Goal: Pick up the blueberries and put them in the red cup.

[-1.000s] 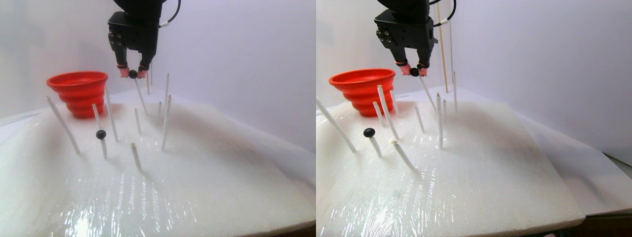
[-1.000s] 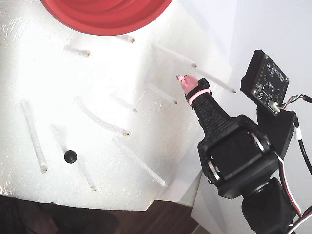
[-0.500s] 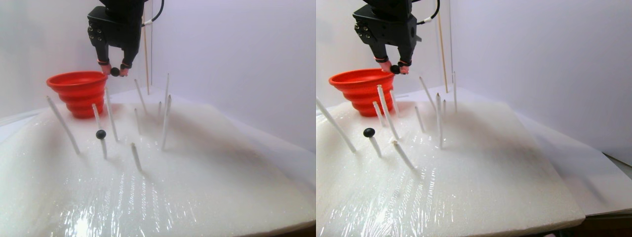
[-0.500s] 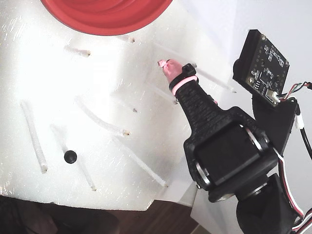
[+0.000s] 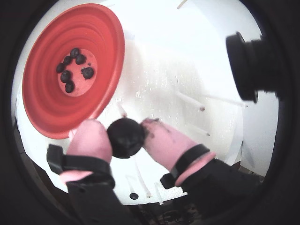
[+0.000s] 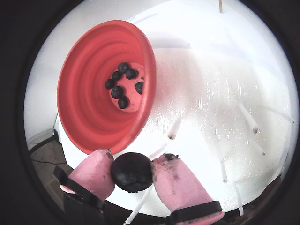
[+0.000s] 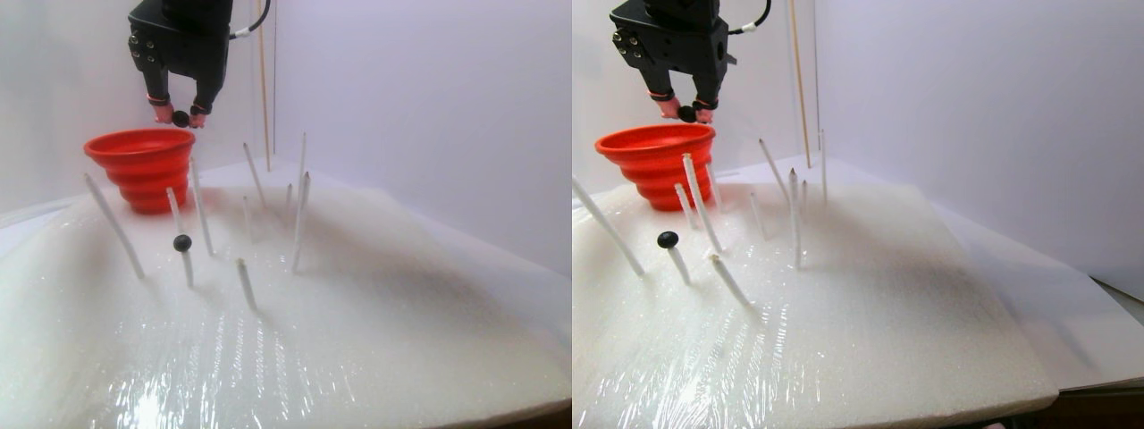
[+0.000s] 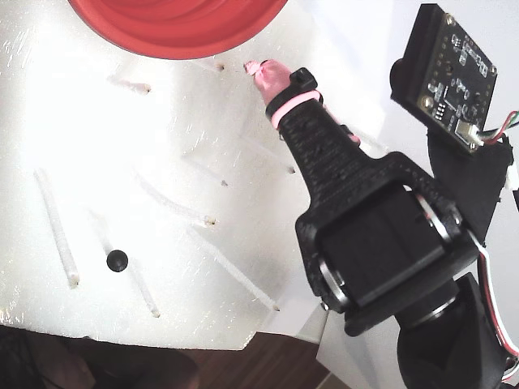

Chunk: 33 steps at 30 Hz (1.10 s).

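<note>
The tool [image 6: 132,169] clamps one blueberry [image 6: 131,172] between its pink fingertips [image 6: 96,171], beside the red cup [image 6: 89,117] rim. Released here, it would likely miss the cup and roll across the white foam [image 7: 384,295].

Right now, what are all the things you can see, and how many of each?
Red cup: one, red with ridges inside, at the back left of the foam in the stereo pair view.
Blueberries in the cup: seven, dark blue-black, on the cup's bottom.
Held blueberry: one, dark, between the pink fingertips, beside the cup's rim.
Blueberry on a stick: one, dark, atop a white stick near the front left in the stereo pair view.
White sticks: several, white, standing tilted in the foam; exact count unclear.
Foam pad: one, white, under shiny wrap.
Gripper: one, black with pink fingertip covers, shut on the berry.
</note>
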Available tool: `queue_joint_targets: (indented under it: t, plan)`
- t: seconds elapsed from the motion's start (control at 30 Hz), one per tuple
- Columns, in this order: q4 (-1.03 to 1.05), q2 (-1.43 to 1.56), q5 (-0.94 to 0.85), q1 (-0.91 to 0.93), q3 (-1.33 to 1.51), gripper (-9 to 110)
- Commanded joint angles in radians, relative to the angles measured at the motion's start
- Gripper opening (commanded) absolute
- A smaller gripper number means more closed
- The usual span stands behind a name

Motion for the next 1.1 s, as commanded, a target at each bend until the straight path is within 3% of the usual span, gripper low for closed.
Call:
queue_joint_targets:
  t: [0.0,1.07]
  plan:
    - [-0.040,-0.009,0.008,-0.040,-0.081,13]
    - [-0.210,-0.221,0.005,-0.137,-0.210,14]
